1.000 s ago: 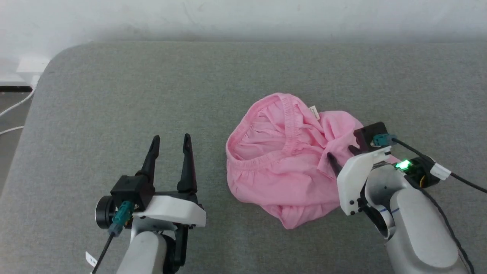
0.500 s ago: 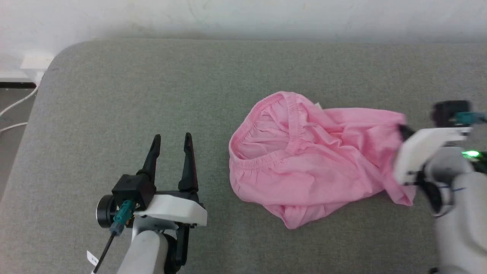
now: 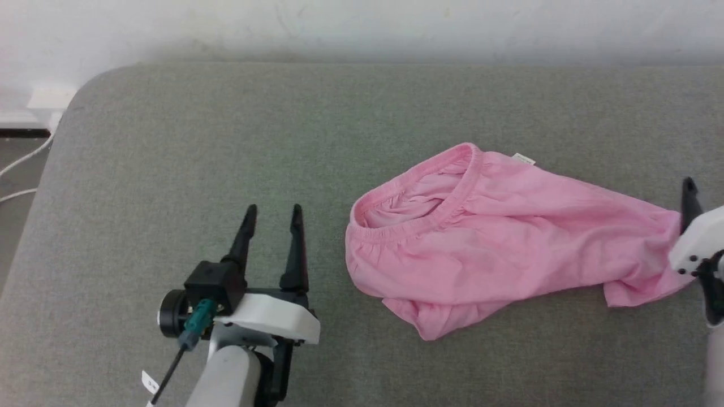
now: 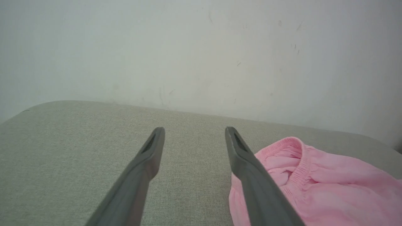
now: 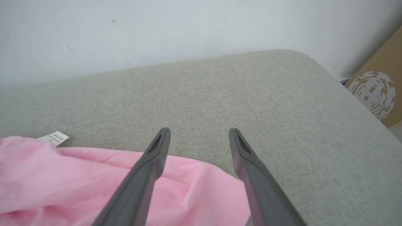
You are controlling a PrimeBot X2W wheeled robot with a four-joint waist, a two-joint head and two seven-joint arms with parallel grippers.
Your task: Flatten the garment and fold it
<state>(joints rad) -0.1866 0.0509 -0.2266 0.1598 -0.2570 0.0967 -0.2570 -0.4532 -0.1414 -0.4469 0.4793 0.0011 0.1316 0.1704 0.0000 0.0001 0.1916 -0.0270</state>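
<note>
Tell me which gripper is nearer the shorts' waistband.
Left. The left gripper stands beside the waistband, not touching it; the right gripper is at the shorts' opposite end.

The light pink thin-fabric shorts (image 3: 509,226) lie on the grey woven cushion top (image 3: 226,124), with their small white sewn-in label (image 3: 523,159) at their far edge. The left gripper (image 3: 274,208) stands left of the shorts, apart from them. The right gripper (image 5: 199,130) hangs over their right end, and the plain white wall (image 3: 362,22) is behind them.
</note>
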